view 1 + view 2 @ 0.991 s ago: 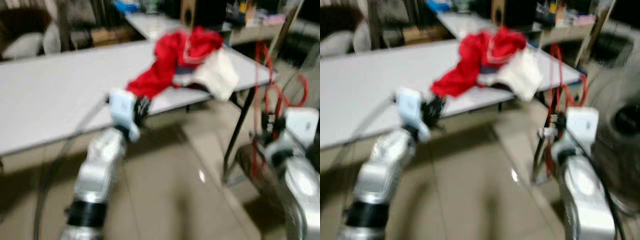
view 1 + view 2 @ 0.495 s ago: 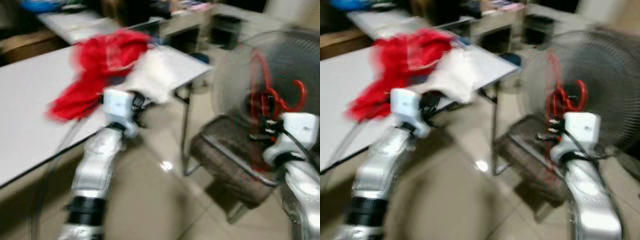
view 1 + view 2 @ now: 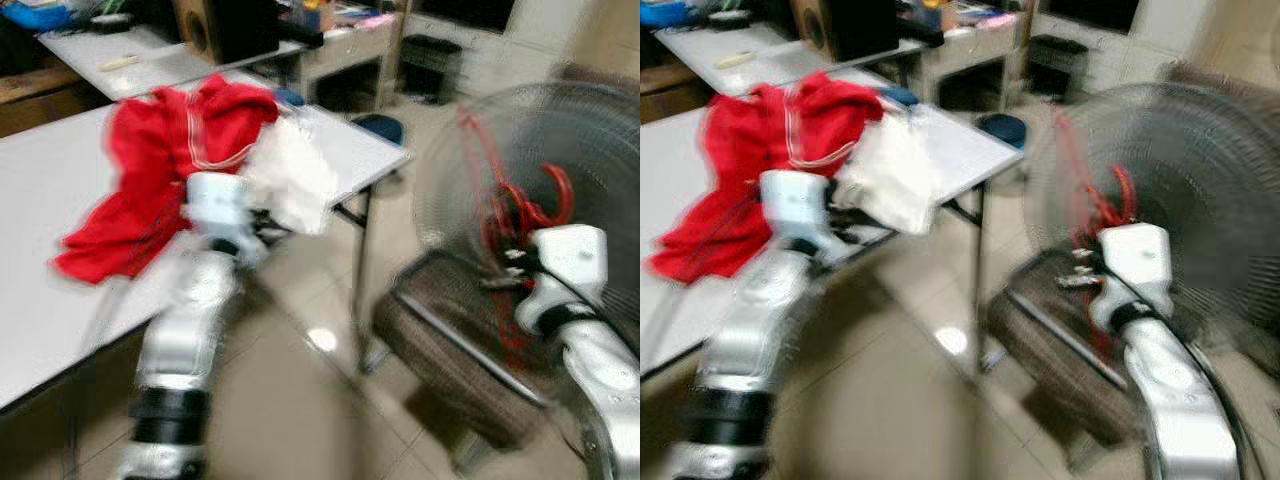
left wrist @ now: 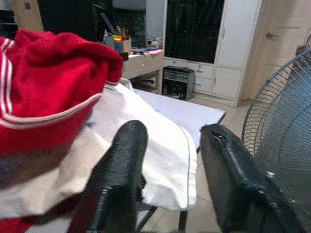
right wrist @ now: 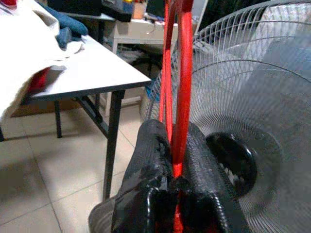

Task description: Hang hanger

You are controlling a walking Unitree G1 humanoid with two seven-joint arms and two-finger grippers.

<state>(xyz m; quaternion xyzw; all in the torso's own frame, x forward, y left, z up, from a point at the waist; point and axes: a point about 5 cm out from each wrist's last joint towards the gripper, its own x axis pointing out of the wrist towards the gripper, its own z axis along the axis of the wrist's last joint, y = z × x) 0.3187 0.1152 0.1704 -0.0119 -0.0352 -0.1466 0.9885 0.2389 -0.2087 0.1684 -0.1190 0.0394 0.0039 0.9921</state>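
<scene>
Head views show the right gripper carrying the red hanger upright before a standing fan, ready for hanging, while wrist views show its 2 fingers clamped on it and the left gripper parted, empty

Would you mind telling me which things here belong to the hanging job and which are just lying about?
Part of the job:
- red hanger, clamped in the right gripper
- left gripper, open and holding nothing, near the table edge

Just lying about:
- red garment and white cloth on the white table
- standing fan
- brown chair
</scene>
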